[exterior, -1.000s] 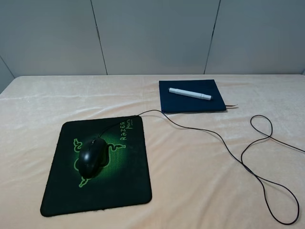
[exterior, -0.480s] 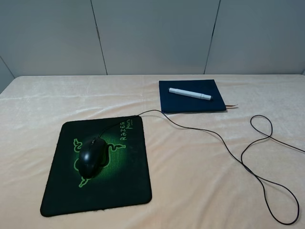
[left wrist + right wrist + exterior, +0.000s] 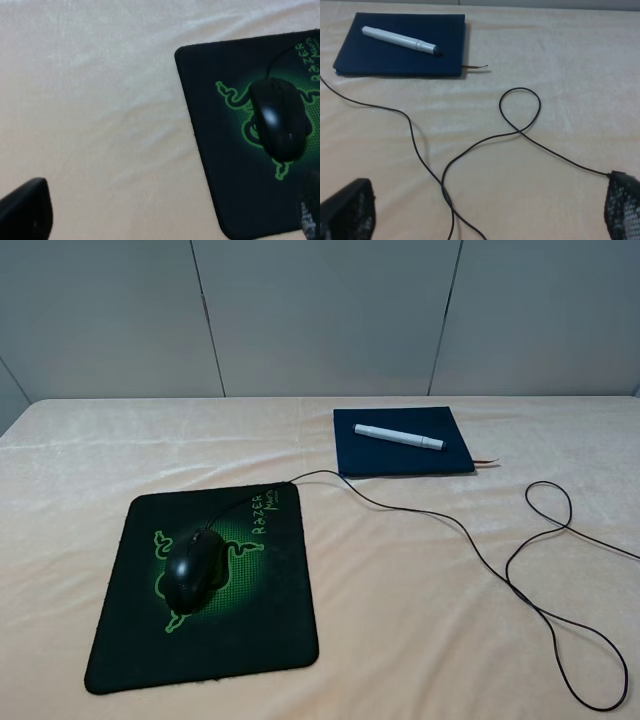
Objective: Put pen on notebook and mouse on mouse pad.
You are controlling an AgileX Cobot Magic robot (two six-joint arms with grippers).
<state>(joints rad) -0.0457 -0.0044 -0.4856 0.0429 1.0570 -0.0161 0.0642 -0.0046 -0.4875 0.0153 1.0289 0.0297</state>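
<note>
The glossy black mouse (image 3: 193,572) rests on the black mouse pad (image 3: 260,630) with green snake logo, front left. The white pen (image 3: 398,436) lies across the navy notebook (image 3: 400,462) at the back, right of centre. Neither gripper shows in the high view. In the left wrist view my left gripper (image 3: 170,205) is open and empty over bare cloth beside the mouse pad (image 3: 220,165), with the mouse (image 3: 279,120) off to one side. In the right wrist view my right gripper (image 3: 490,200) is open over the cable, well apart from the pen (image 3: 400,40) and notebook (image 3: 380,62).
The mouse's thin black cable (image 3: 470,540) runs from the pad across the peach tablecloth and loops on the right (image 3: 520,131). A reddish ribbon bookmark (image 3: 488,461) sticks out of the notebook. A grey panelled wall stands behind the table.
</note>
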